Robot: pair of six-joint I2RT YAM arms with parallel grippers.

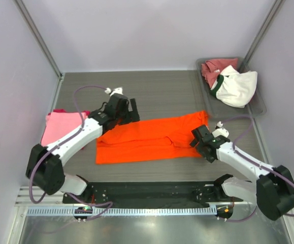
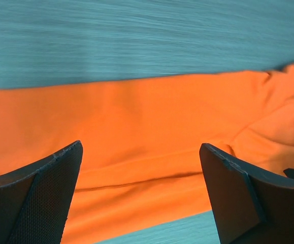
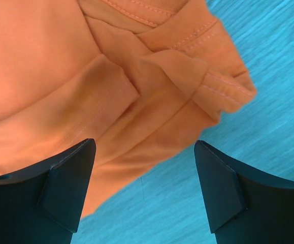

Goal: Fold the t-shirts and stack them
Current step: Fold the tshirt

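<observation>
Nearest the lenses, the left gripper (image 2: 141, 152) and right gripper (image 3: 144, 147) hang with fingers spread wide, grasping nothing, over the orange t-shirt (image 1: 147, 137). The shirt lies mid-table as a long flat band, judged part-folded, with crosswise folds yet to do. A pink t-shirt (image 1: 60, 127) lies flat at left over a magenta t-shirt (image 1: 60, 110), apparently the stack. A rose-red t-shirt (image 1: 215, 68) and white t-shirt (image 1: 238, 86) sit crumpled in the grey tray (image 1: 258, 109), touching, unfolded; nothing visibly obstructs either arm
</observation>
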